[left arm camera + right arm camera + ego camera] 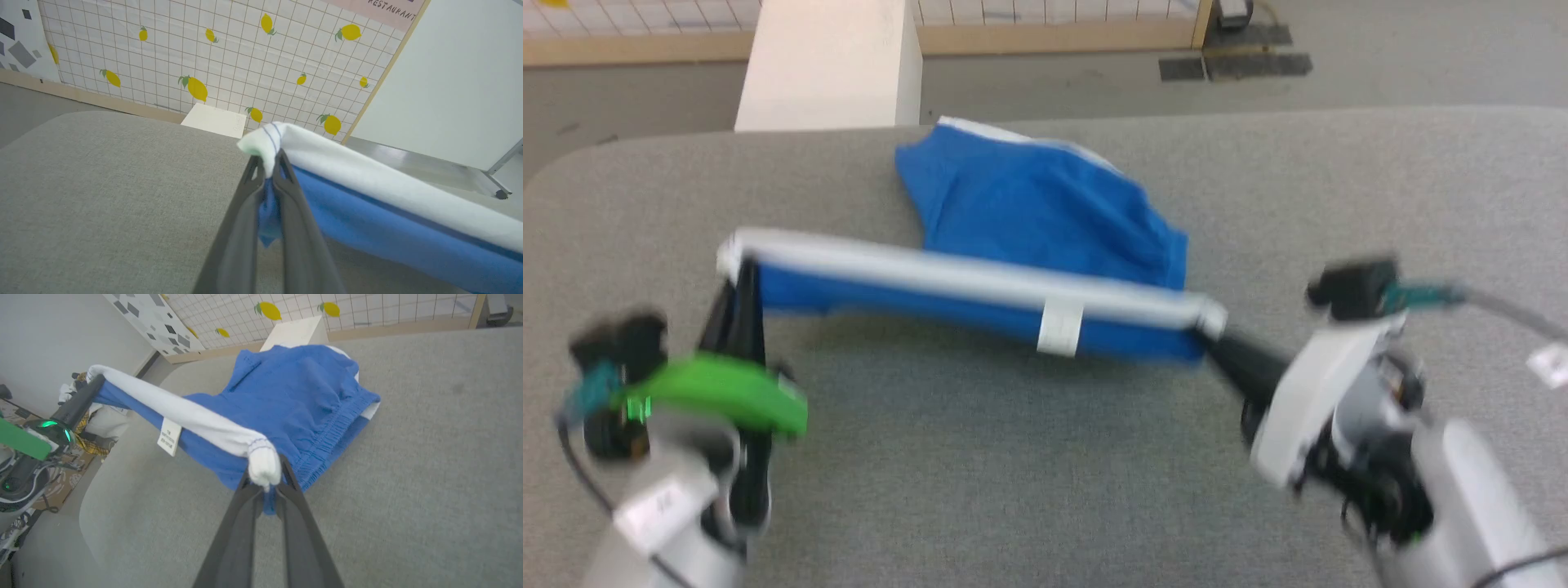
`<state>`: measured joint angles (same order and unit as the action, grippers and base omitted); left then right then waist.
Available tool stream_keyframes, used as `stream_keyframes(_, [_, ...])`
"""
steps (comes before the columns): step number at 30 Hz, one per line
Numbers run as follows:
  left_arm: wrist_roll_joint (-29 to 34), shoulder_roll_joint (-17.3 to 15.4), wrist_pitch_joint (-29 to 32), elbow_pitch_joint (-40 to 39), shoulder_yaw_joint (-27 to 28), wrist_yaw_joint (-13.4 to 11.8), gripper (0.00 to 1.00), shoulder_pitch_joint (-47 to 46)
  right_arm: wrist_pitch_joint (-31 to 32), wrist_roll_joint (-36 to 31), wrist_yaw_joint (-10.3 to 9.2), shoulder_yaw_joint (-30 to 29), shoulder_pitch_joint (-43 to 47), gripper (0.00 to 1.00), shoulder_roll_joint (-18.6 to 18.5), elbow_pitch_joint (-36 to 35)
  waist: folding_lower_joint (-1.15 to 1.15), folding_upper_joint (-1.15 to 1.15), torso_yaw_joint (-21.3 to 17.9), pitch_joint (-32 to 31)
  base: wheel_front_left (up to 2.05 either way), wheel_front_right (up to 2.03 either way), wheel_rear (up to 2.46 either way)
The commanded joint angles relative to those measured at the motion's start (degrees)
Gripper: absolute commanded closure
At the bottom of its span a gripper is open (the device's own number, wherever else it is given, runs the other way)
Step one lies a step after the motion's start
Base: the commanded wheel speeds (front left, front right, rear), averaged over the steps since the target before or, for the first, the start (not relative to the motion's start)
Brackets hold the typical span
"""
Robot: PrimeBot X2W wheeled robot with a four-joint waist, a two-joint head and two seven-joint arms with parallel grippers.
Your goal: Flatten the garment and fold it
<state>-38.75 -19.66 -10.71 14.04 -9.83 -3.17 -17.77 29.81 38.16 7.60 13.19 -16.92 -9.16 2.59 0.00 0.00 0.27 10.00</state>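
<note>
The word "RESTAURANT" is printed in dark capitals on a pale pink wall sign (380, 12). Small print is carried by the white rectangular label (168, 437) on the bright blue fabric shorts (294, 392), but it cannot be read.

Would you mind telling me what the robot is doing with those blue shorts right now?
The robot has the shorts gripped by the white side stripe: the left gripper is shut on one end, the right gripper on the other. The stripe is stretched taut between them, lifted off the grey table, while the rest lies bunched on it. Nothing is flattened or folded yet.
</note>
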Motion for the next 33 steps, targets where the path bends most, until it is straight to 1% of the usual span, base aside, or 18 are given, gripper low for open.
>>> stream_keyframes(1, [-1.1, -0.7, 0.6, -1.6, 1.2, -1.9, 1.00, 3.9, 1.7, 0.9, -0.11, 0.2, 3.2, 1.00, -0.7, -1.5, 0.00, 0.00, -0.3, -3.0, 0.00, 0.00, 0.00])
stream_keyframes(7, [-2.9, 0.0, 5.2, -7.5, 1.7, -7.9, 1.00, 18.0, 11.0, 3.4, -0.11, 4.5, 14.6, 1.00, -2.7, -6.5, 0.00, 0.00, 0.6, -6.2, 0.00, 0.00, 0.00])
stream_keyframes(10, [-3.3, 0.1, 8.0, -9.0, 1.4, -10.5, 1.00, 22.3, 14.9, 3.9, -0.11, 5.3, 18.4, 1.00, -3.5, -7.6, 0.00, 0.00, 1.5, -7.4, 0.00, 0.00, 0.00])
stream_keyframes(12, [-3.4, -0.5, 10.2, -9.6, 1.2, -12.1, 1.00, 24.7, 17.9, 4.3, -0.11, 5.6, 20.7, 1.00, -3.7, -8.2, 0.00, 0.00, 2.0, -8.2, 0.00, 0.00, 0.00])
stream_keyframes(14, [-3.5, -0.9, 11.6, -10.5, 1.1, -13.1, 1.00, 26.4, 20.8, 4.5, -0.11, 5.7, 22.3, 1.00, -3.8, -8.6, 0.00, 0.00, 2.5, -8.6, 0.00, 0.00, 0.00])
stream_keyframes(17, [-4.0, -1.3, 12.3, -11.7, 1.5, -13.4, 1.00, 27.4, 23.4, 4.6, -0.11, 4.9, 23.6, 1.00, -3.4, -9.7, 0.00, 0.00, 2.9, -9.0, 0.00, 0.00, 0.00])
stream_keyframes(21, [-4.2, -1.6, 11.3, -13.6, 1.9, -12.2, 1.00, 25.3, 21.5, 2.2, -0.11, 1.7, 22.8, 1.00, -1.2, -11.1, 0.00, 0.00, 3.1, -8.2, 0.00, 0.00, 0.00])
stream_keyframes(25, [-3.3, -2.0, 11.1, -12.7, 0.4, -9.7, 1.00, 18.2, 19.1, -1.4, -0.11, -1.7, 20.5, 1.00, 1.6, -11.0, 0.00, 0.00, 2.8, -5.9, 0.00, 0.00, 0.00])
stream_keyframes(28, [-1.8, -2.4, 12.1, -9.5, -2.2, -6.9, 1.00, 10.1, 17.9, -4.0, -0.11, -4.3, 18.5, 1.00, 3.4, -10.4, 0.00, 0.00, 2.5, -3.2, 0.00, 0.00, 0.00])
stream_keyframes(33, [1.0, -1.6, 12.7, -1.7, -6.3, -2.6, 1.00, -3.2, 16.8, -7.1, -0.11, -6.6, 15.2, 1.00, 5.2, -9.8, 0.00, 0.00, 1.0, 1.2, 0.00, 0.00, 0.00])
